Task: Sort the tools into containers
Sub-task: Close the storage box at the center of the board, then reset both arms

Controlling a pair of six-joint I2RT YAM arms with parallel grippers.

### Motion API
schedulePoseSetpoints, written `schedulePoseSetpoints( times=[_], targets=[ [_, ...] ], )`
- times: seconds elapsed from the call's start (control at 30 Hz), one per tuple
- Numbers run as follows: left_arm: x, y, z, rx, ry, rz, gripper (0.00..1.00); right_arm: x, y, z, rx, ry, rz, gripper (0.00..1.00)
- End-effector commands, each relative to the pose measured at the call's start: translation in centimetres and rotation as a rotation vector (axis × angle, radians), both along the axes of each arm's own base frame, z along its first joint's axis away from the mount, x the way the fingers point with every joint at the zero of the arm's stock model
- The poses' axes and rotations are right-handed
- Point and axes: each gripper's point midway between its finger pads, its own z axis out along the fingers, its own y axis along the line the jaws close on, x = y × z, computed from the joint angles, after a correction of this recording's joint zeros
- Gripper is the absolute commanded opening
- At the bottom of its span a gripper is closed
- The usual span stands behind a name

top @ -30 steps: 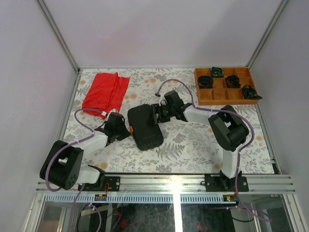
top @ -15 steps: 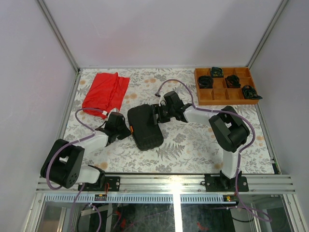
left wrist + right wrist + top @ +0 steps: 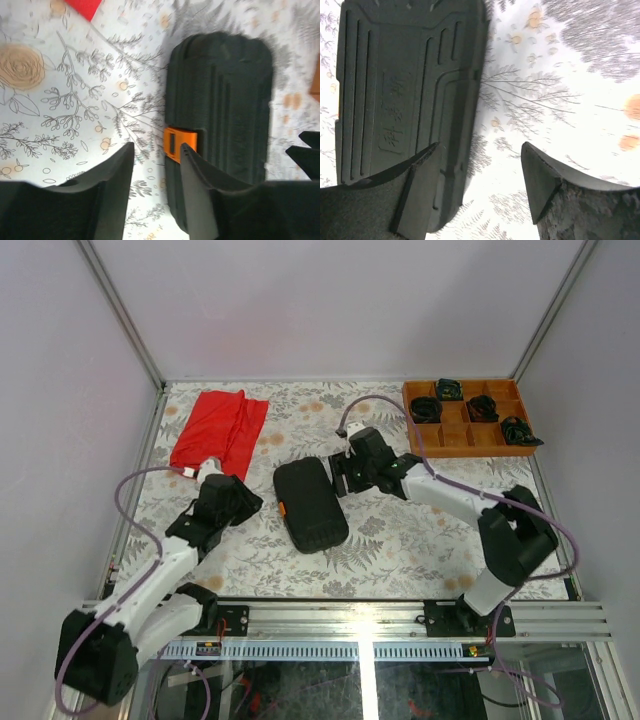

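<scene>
Finding the left gripper (image 3: 156, 150) and right gripper (image 3: 480, 147) spread empty beside the shut case (image 3: 310, 505), we judge a one-sided push on its latch (image 3: 180, 144) could skid it.

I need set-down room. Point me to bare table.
Bare: the far strip between red cloth and wooden tray; the near stretch right of the black tool case. Crowded: around the case, left pincer and right pincer open at its sides.
</scene>
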Motion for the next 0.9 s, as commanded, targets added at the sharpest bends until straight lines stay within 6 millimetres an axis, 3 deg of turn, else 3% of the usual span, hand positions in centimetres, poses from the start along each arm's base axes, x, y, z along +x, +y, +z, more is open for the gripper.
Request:
schedulePoseSetpoints(
  times=[0.0, 0.03, 0.17, 0.3, 0.5, 0.57, 0.7, 0.87],
  targets=[
    [0.4, 1.3, 6.5, 0.026, -0.15, 0.02, 0.44, 1.8, -3.7, 7.6, -0.072, -0.238, -0.085, 0.78],
    [0.3, 1.3, 8.0, 0.027, -0.181, 0.009, 0.46, 1.7, -4.7, 9.5, -0.061, -0.287, -0.121, 0.83],
    [-0.2, 1.4, 12.7, 0.039, -0.27, -0.034, 0.57, 0.6, -9.0, 14.2, -0.027, -0.433, -0.276, 1.0],
    [-1.2, 1.2, 15.9, 0.054, -0.333, -0.097, 0.73, -1.6, -12.9, 17.5, 0.013, -0.559, -0.366, 0.99],
    [-3.6, 2.3, 18.7, 0.067, -0.399, -0.108, 0.9, -5.3, -18.1, 18.4, 0.008, -0.618, -0.473, 0.99],
    [-4.5, 2.9, 19.9, 0.077, -0.444, -0.105, 1.0, -6.6, -19.6, 18.7, 0.042, -0.621, -0.529, 0.99],
    [-6.0, 4.6, 21.7, 0.122, -0.514, -0.066, 1.0, -8.8, -20.8, 18.3, 0.155, -0.613, -0.568, 0.99],
    [-6.7, 7.6, 21.2, 0.186, -0.516, 0.066, 1.0, -10.2, -22.7, 16.3, 0.267, -0.619, -0.687, 0.99]
  ],
)
